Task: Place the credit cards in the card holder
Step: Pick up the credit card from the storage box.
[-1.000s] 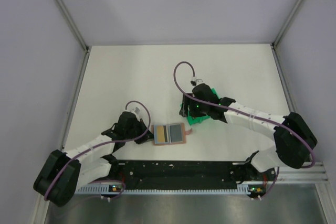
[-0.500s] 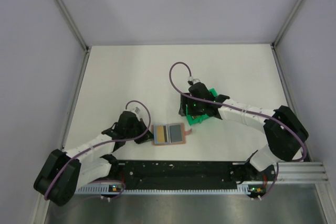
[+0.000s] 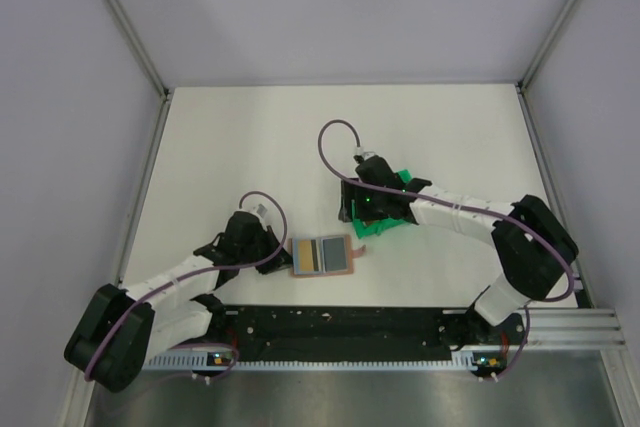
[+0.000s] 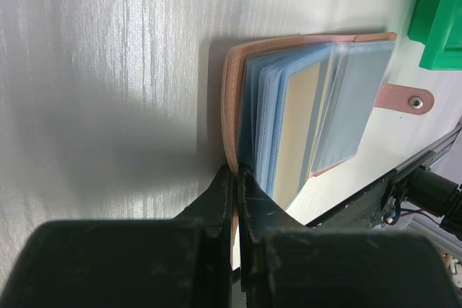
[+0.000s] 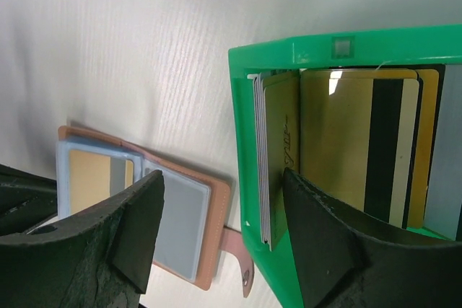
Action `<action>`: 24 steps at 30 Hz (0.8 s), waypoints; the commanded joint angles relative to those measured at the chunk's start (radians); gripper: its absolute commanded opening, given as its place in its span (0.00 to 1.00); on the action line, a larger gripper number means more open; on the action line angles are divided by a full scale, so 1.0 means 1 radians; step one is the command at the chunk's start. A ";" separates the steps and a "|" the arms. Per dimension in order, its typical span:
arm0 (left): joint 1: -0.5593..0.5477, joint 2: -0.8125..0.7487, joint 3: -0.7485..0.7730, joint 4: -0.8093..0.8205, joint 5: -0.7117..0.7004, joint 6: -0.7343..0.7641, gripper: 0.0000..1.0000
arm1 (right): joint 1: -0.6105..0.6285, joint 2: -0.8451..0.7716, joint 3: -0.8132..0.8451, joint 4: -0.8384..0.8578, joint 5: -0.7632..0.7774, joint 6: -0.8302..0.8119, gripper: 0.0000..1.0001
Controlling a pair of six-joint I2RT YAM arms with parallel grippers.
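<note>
Since a second ago the right arm's elbow has swung inward, while the right gripper [image 3: 362,209] stays over the green tray [image 3: 403,175]; the left arm has not shifted. From above, the card holder [image 3: 322,255] lies open and flat on the matte white table [image 3: 250,137], with the left gripper [image 3: 283,255] at its left edge. On the left wrist view, the jaws pinch the tan stitched cover beside glossy clear sleeves [image 4: 339,106]. On the right wrist view, the jaws stand spread wide above the tray, where thin, shiny gold credit cards [image 5: 339,135] overlap.

The top camera looks steeply down from above and behind; both wrist cameras sit close, sharing the card holder [image 3: 322,255].
</note>
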 commanded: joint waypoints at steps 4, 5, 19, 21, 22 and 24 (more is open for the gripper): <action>-0.004 0.017 0.005 -0.037 -0.038 0.029 0.00 | -0.007 0.006 0.044 0.003 0.044 -0.019 0.66; -0.002 0.017 0.005 -0.037 -0.037 0.027 0.00 | -0.007 0.003 0.044 0.003 0.053 -0.022 0.67; -0.002 0.017 0.001 -0.032 -0.035 0.029 0.00 | -0.007 0.034 0.066 -0.010 0.026 -0.027 0.65; -0.001 0.017 -0.002 -0.029 -0.035 0.027 0.00 | -0.007 0.024 0.061 -0.007 0.027 -0.030 0.61; -0.001 0.017 -0.002 -0.027 -0.035 0.027 0.00 | -0.007 0.020 0.061 -0.006 0.023 -0.031 0.59; -0.002 0.018 -0.003 -0.024 -0.034 0.024 0.00 | -0.007 0.012 0.064 -0.007 0.017 -0.034 0.55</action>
